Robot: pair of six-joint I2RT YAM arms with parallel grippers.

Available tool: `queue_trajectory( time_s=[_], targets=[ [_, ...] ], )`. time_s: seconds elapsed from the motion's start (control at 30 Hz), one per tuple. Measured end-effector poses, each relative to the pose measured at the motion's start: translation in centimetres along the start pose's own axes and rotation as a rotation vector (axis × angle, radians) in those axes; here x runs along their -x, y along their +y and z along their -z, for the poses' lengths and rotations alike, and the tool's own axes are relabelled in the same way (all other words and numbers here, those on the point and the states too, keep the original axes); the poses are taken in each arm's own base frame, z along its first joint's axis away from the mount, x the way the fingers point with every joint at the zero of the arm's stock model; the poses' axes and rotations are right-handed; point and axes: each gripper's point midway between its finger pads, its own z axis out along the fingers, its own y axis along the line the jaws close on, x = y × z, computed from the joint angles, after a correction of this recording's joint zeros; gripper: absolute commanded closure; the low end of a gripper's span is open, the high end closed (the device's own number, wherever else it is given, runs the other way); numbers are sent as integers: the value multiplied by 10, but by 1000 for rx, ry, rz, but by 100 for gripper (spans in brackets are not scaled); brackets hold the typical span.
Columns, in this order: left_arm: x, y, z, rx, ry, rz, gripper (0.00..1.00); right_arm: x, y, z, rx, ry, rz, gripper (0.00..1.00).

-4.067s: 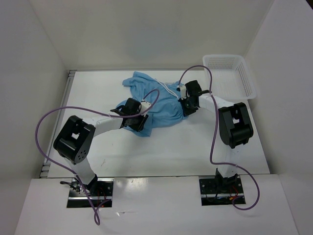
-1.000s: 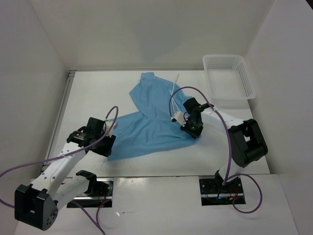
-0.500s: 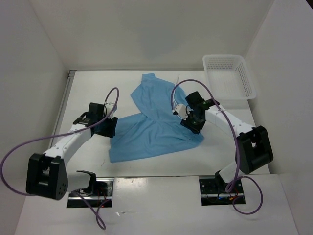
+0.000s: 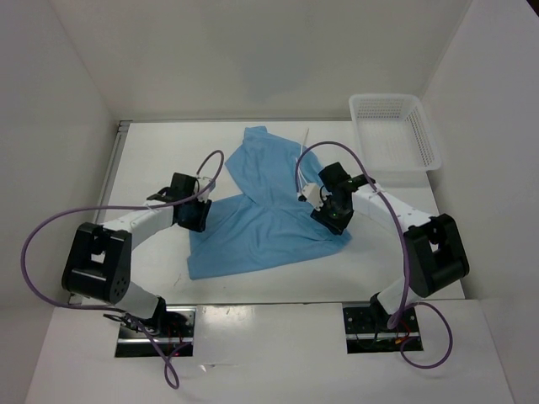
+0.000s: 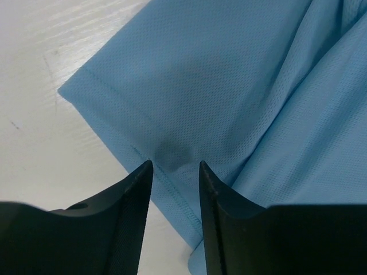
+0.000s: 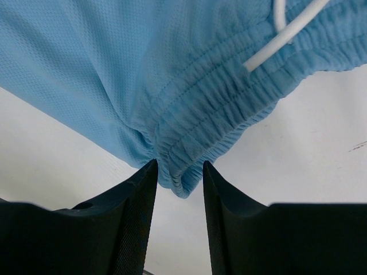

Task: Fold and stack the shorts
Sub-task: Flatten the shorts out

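Observation:
The sky-blue shorts [image 4: 261,231] lie spread flat on the white table, one leg toward the far side, one toward the near left. The white drawstring [image 4: 301,141] trails from the waistband at the far end. My left gripper [image 4: 199,219] is open at the left hem of the near leg. In the left wrist view its tips [image 5: 175,167] straddle the stitched hem [image 5: 123,112]. My right gripper [image 4: 330,217] is open at the waistband on the right. In the right wrist view [image 6: 179,167] a bunched end of the gathered waistband [image 6: 212,109] sits between the tips, with the drawstring [image 6: 287,34] above.
A white mesh basket [image 4: 394,128] stands at the far right corner of the table. White walls close in the left, right and far sides. Purple cables loop above both arms.
The shorts were bunched near the middle of the table a few seconds ago and now lie spread out. Over the last second my left gripper moved from the near left corner farther in along the hem; the right gripper shifted slightly.

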Motion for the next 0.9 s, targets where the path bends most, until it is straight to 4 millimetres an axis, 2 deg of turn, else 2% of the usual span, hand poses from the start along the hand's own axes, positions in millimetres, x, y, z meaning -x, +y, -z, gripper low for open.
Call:
queue_trajectory(
  time_s=[0.13,0.23,0.33,0.57,0.77,0.9],
  targets=[
    [-3,-4,-6,-8,22,-12,56,-3,2,-2,8,8,-4,59],
    [-4,-6,-10,-12,32,-16,61,-3,1,-3,6,4,-10,59],
    [-4,-6,-13,-10,39,-17,73,-3,0,-3,6,-1,-17,59],
    [2,-7,-16,-10,31,-23,84,-5,0,-5,14,-1,-24,59],
    [5,-7,-15,-6,27,-25,84,-5,1,-6,15,-4,-24,60],
    [8,-5,-14,4,20,-26,76,-7,2,-8,15,-3,-24,60]
  ],
)
